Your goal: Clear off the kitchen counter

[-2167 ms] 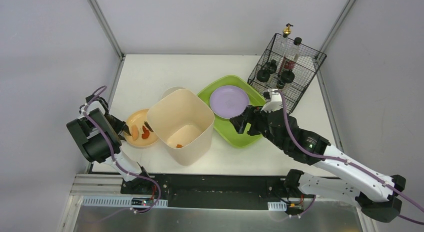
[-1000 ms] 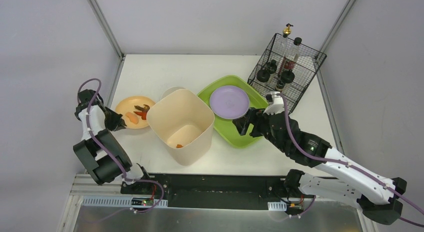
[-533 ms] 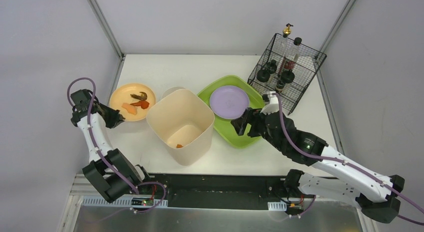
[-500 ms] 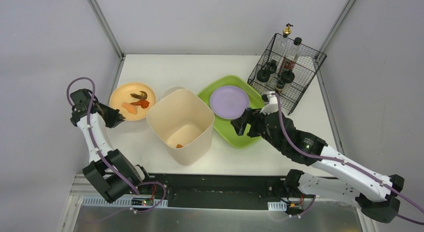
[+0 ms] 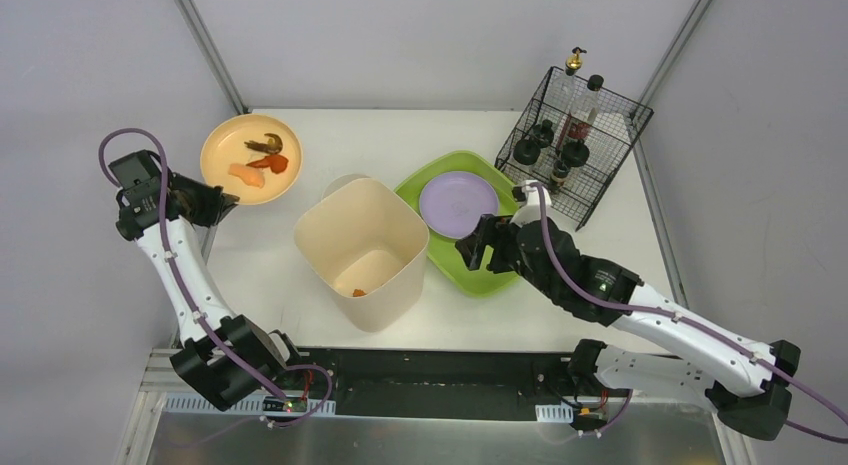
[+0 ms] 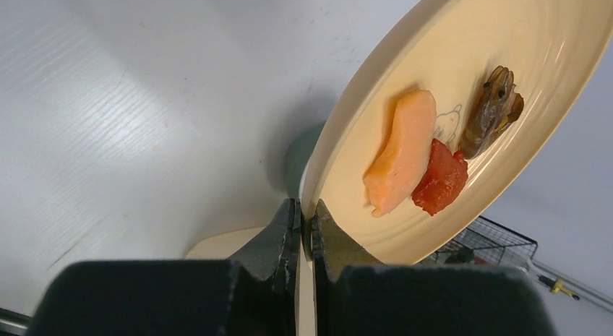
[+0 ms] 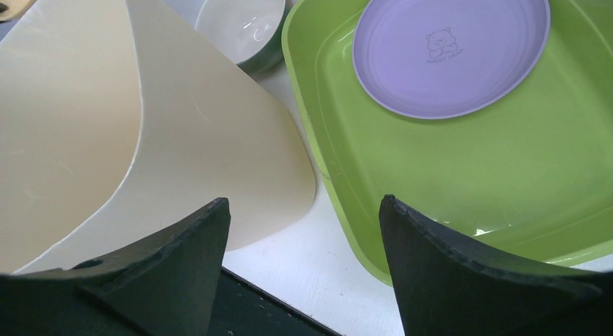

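Where it shows, the kitchen counter [image 5: 400,135] is matte white.

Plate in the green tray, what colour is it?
The plate is purple; clearest in right wrist view.

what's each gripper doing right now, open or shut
Left gripper: shut on the rim of the orange plate.
Right gripper: open, holding nothing.

Plain grey walls [image 5: 440,40], metal framing [image 5: 207,50]
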`<state>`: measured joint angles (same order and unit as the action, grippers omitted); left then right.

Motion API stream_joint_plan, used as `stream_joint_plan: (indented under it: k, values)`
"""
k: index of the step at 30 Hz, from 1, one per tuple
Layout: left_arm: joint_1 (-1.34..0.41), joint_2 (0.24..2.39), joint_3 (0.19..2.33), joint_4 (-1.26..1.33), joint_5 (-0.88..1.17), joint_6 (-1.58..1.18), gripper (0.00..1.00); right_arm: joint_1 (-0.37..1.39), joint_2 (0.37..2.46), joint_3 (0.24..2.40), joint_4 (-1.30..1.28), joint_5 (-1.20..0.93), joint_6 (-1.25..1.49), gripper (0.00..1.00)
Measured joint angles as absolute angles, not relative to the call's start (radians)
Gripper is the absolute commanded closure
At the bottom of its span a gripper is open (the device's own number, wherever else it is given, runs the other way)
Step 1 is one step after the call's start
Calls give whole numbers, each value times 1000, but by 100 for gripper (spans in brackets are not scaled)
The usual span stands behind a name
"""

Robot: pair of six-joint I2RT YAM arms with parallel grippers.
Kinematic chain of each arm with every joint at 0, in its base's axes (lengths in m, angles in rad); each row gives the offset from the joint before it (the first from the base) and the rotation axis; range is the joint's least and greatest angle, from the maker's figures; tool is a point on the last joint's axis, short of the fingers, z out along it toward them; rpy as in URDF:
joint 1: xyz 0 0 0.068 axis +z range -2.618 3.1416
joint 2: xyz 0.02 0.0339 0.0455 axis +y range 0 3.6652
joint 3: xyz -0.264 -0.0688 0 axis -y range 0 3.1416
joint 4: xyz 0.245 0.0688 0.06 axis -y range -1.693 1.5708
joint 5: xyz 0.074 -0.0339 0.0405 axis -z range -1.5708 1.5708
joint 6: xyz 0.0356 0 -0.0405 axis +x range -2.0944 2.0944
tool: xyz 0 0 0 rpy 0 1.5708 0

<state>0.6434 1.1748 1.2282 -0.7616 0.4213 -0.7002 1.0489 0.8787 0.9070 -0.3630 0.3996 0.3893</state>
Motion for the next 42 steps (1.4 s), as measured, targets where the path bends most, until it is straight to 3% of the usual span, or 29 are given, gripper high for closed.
stream_joint_plan:
  k: [12, 18, 42]
  values:
    - [636, 1134, 1349, -839, 527, -778, 100, 1049, 902, 909, -363, 387, 392, 22]
    - [552, 1125, 1432, -875, 535, -780, 100, 1049, 905, 909, -363, 387, 398, 22]
    - [186, 997, 1489, -989, 278, -639, 100, 1049, 833, 902, -436, 410, 415, 23]
